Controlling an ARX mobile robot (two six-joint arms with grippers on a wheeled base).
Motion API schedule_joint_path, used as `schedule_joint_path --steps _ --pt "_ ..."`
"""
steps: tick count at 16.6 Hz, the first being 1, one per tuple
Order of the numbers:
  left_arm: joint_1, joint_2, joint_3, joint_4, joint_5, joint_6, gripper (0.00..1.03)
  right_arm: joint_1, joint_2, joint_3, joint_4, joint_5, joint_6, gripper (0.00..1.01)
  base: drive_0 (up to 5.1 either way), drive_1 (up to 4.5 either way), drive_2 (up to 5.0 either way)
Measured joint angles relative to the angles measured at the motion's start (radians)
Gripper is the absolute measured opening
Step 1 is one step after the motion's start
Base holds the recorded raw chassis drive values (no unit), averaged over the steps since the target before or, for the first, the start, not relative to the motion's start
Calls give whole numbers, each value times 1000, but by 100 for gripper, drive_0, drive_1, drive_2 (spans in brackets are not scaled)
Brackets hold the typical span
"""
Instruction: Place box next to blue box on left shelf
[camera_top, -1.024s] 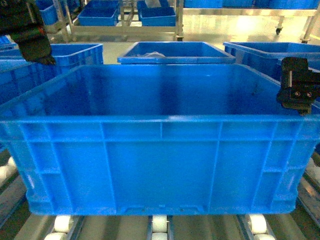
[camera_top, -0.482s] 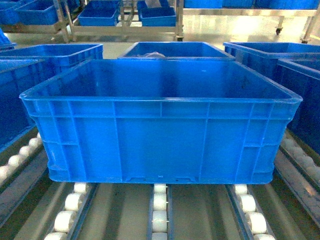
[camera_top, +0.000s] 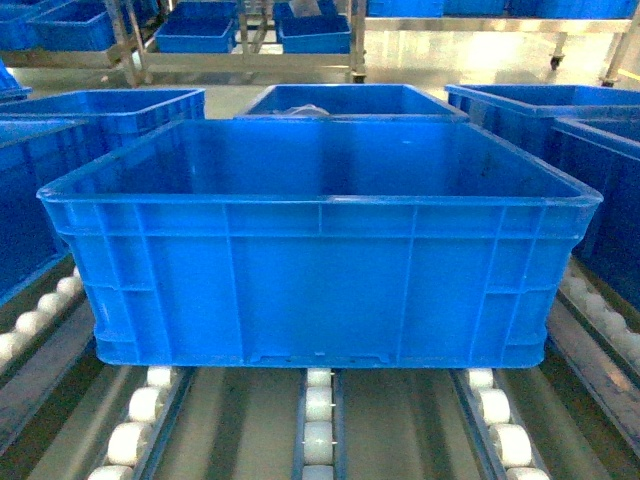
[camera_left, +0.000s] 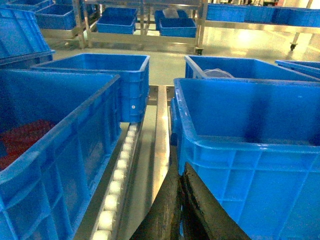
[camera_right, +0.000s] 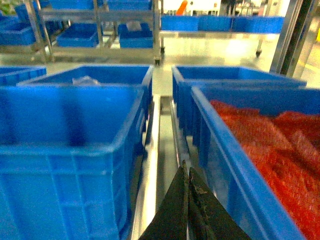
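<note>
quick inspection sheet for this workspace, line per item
surface: left shelf of grey rails with white roller wheels, running under the crates
job's things: box sits upright and level on the rollers, nothing seen inside; neighbouring blue crates flank it on both sides, with a gap showing in the wrist views
clutter: crate on the right holds red material; crate behind holds something pale
grippers: left tool and right tool each shut, holding nothing, drawn back in front of the box; neither appears in the head view
cables: nothing seen
surroundings: metal racks with more blue crates across a shiny floor
</note>
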Motion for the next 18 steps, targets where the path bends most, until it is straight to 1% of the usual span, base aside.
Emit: schedule_joint_path --steps 4,9,10,18 --pt "-3 -48 -18 -23 1 0 1 4 -26 -27 -49 -4 0 1 0 0 0" --pt "-2 -112 -40 -64 0 0 1 4 -114 -51 -105 -7 0 1 0 0 0" --pt "-2 -183 -106 -81 1 0 1 4 -278 -76 -232 -7 0 1 0 0 0" --pt "-2 -544 -106 -406 0 0 1 4 -666 -87 -582 -7 0 1 0 0 0"
